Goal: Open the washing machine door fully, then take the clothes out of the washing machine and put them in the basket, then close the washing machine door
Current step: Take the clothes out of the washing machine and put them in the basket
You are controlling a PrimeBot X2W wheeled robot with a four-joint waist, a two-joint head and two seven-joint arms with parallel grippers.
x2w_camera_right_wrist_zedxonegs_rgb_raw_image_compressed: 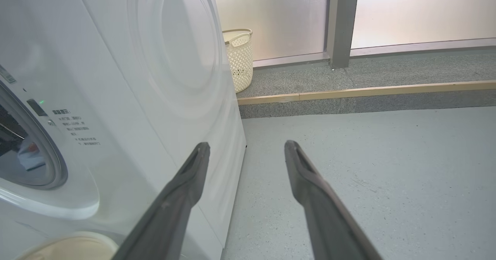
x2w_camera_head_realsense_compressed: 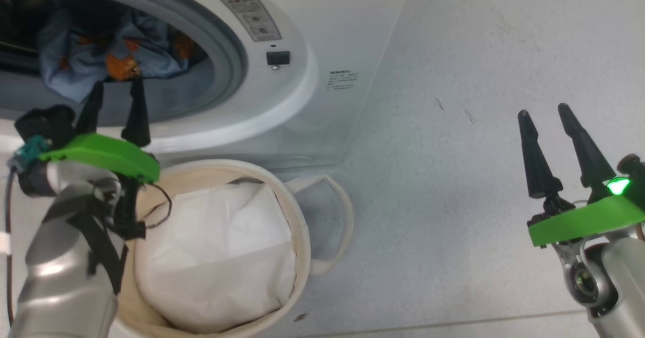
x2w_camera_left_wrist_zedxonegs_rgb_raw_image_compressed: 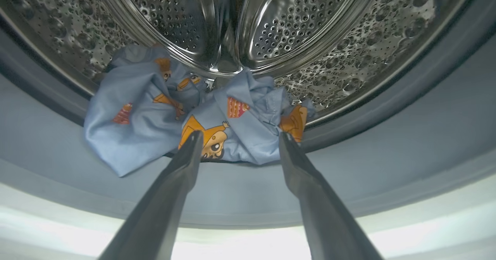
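Observation:
The washing machine [x2w_camera_head_realsense_compressed: 322, 36] stands with its grey-ringed drum mouth uncovered; its door is out of view. The light blue clothes [x2w_camera_head_realsense_compressed: 113, 51] with orange figures lie crumpled at the front of the steel drum [x2w_camera_left_wrist_zedxonegs_rgb_raw_image_compressed: 294, 23]. My left gripper [x2w_camera_head_realsense_compressed: 117, 83] is open at the mouth's lower rim. Its fingertips reach the near edge of the clothes [x2w_camera_left_wrist_zedxonegs_rgb_raw_image_compressed: 135, 116], with the left gripper [x2w_camera_left_wrist_zedxonegs_rgb_raw_image_compressed: 240, 136] straddling a fold and not closed on it. The cream canvas basket [x2w_camera_head_realsense_compressed: 302, 227], lined in white, sits on the floor right below the mouth. My right gripper [x2w_camera_head_realsense_compressed: 543, 111] hangs open over bare floor, far to the right.
Grey floor [x2w_camera_head_realsense_compressed: 453, 177] spreads to the right of the machine. In the right wrist view the right gripper [x2w_camera_right_wrist_zedxonegs_rgb_raw_image_compressed: 248, 145] points along the machine's white side [x2w_camera_right_wrist_zedxonegs_rgb_raw_image_compressed: 155, 78]. Behind it, a cream plastic hamper [x2w_camera_right_wrist_zedxonegs_rgb_raw_image_compressed: 239, 58] stands on a raised step [x2w_camera_right_wrist_zedxonegs_rgb_raw_image_compressed: 364, 91] below frosted panels.

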